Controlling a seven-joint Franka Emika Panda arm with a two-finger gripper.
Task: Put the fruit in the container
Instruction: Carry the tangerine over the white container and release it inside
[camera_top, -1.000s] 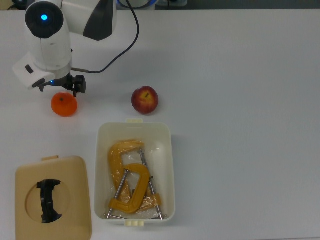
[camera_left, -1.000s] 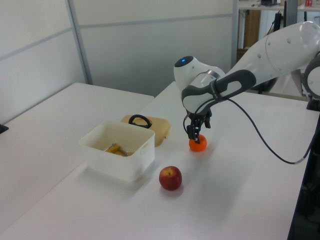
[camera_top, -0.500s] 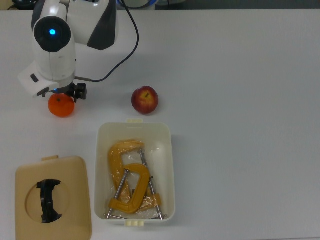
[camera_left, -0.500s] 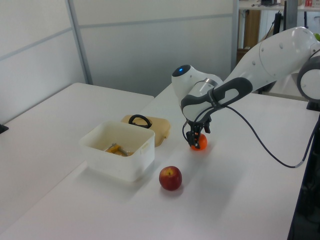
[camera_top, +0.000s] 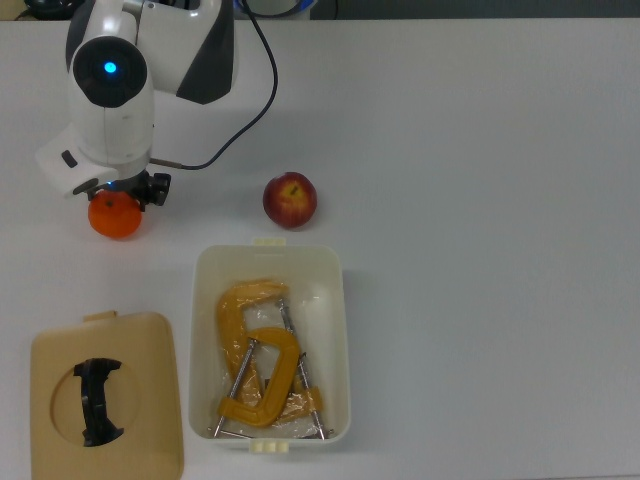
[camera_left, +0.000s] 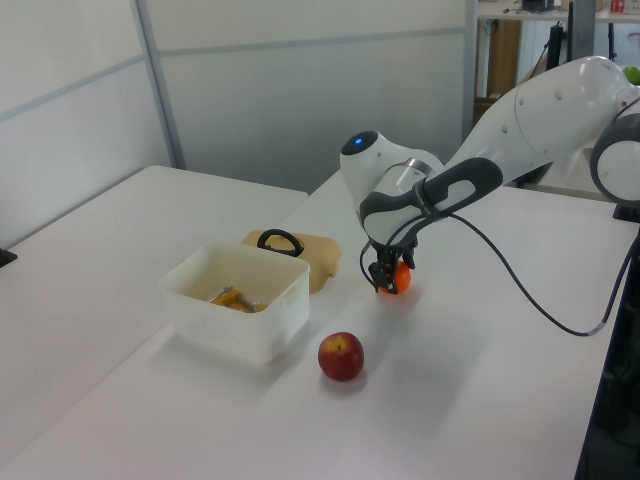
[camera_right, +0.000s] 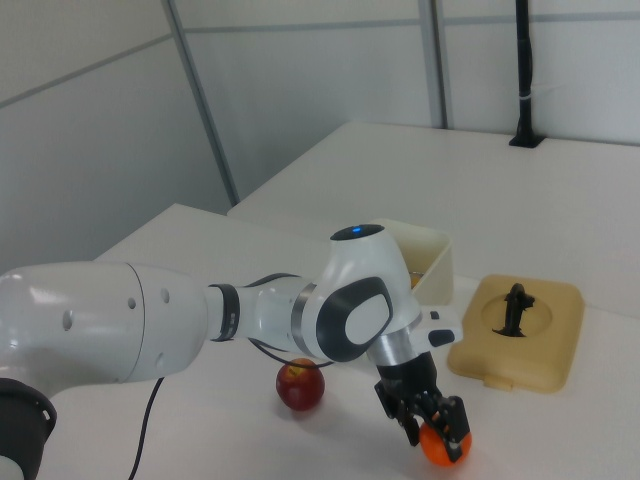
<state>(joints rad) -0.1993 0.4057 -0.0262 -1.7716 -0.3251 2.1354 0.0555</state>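
Observation:
The orange (camera_top: 115, 217) sits at the top view's left, only its top edge covered by the gripper. My gripper (camera_right: 438, 428) straddles it from above, a black finger on each side, shut on the fruit; the left view shows the same gripper (camera_left: 390, 281) over the orange (camera_left: 401, 277). The red-yellow apple (camera_top: 290, 199) rests on the table just beyond the short end of the cream-white container (camera_top: 197, 340). In the left view the apple (camera_left: 341, 356) lies in front of the container (camera_left: 240, 322).
Two yellow C-clamps (camera_top: 260, 370) lie inside the container. A tan lid with a black handle (camera_top: 150, 350) lies flat at the top view's lower left. The arm's black cable (camera_top: 265, 60) loops over the table behind the apple.
The gripper came down over the orange and closed on it. The orange has shifted slightly toward the top view's left. The apple has not moved.

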